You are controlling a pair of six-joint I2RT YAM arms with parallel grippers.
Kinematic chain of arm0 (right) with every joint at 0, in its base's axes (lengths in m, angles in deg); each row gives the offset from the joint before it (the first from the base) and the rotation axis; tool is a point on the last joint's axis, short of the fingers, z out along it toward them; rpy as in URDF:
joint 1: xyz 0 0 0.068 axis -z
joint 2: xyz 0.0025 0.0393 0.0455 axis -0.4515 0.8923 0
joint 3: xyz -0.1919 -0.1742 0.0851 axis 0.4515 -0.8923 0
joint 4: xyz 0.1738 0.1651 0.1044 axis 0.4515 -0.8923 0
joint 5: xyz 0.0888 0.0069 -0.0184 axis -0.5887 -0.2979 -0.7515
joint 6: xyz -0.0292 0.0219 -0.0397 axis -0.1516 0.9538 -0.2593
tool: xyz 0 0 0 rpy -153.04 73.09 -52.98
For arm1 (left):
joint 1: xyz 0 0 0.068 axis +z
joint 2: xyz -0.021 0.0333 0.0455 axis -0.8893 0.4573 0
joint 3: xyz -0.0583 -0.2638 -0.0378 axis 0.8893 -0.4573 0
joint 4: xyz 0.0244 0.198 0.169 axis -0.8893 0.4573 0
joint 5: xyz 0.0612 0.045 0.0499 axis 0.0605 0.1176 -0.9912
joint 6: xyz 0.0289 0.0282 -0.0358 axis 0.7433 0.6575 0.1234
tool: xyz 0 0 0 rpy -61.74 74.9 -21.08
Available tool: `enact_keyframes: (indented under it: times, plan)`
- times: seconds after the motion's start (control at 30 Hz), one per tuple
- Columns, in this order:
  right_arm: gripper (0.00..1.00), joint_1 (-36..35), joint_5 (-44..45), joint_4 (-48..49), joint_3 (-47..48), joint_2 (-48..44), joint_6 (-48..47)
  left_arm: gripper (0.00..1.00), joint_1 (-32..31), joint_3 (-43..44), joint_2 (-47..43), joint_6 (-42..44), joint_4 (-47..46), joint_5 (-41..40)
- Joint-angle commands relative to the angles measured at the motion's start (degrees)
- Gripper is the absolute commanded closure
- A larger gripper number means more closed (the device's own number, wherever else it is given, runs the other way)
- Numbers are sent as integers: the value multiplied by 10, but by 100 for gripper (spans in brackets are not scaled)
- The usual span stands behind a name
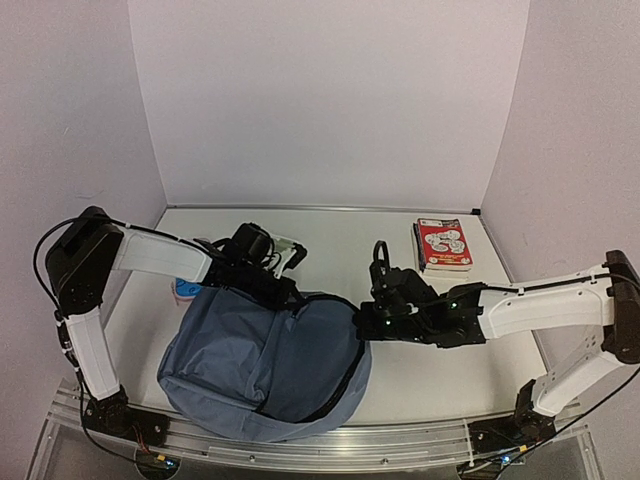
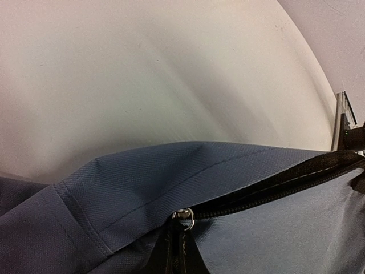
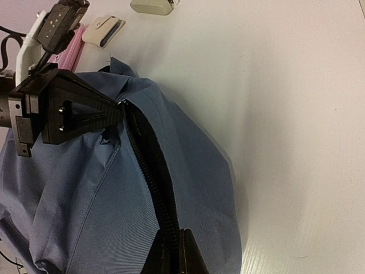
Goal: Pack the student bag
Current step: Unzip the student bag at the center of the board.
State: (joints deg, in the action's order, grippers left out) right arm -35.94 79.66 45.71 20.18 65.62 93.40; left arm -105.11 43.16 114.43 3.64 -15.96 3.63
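While the bag [image 1: 250,370] lies slumped in the lower centre-left of the overhead view, near the front edge of the table [image 1: 430,380], its open rim is being pinched from both sides. The left gripper [image 3: 116,111] is seen in the upper left of the right wrist view, its jaws closed tight on the bag's rim where the zip [image 3: 149,171] begins. The right gripper [image 3: 173,246] is cut off by the bottom edge of that view. Only its dark finger ends are shown, clamped on the zip band.

Between the two grippers the zip is seen running in a near-straight line. In the overhead view the opening is marked by a dark curve, and what lies inside the bag cannot be made out.

In the left wrist view that gripper's own fingers are barely shown, as a dark wedge at the bottom edge with a small metal ring [image 2: 183,218] just above.

A red-and-white book [image 1: 442,245] is spotted at the upper right of the table, well apart from the bag. A pink item [image 3: 64,50] and a cream case [image 3: 102,31] are glimpsed in the upper left beyond the bag, the pink one partly hidden by the left gripper. Another pale object [image 3: 151,5] is cut off by the top edge and cannot be identified.
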Motion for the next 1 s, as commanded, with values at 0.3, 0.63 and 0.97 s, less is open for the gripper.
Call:
enact_keyframes:
  times: [0.3, 0.63, 0.97]
  plan:
    - [100, -1, 72, -54, 9, -52, 12, 100, 46, 4, -59, -20, 159, -145]
    - [100, -1, 93, -69, 16, -52, 5, 100, 55, 24, -70, -27, 198, -140]
    - [52, 101, 3, -47, 38, -83, -92, 57, -9, 57, -102, -78, 135, -94]
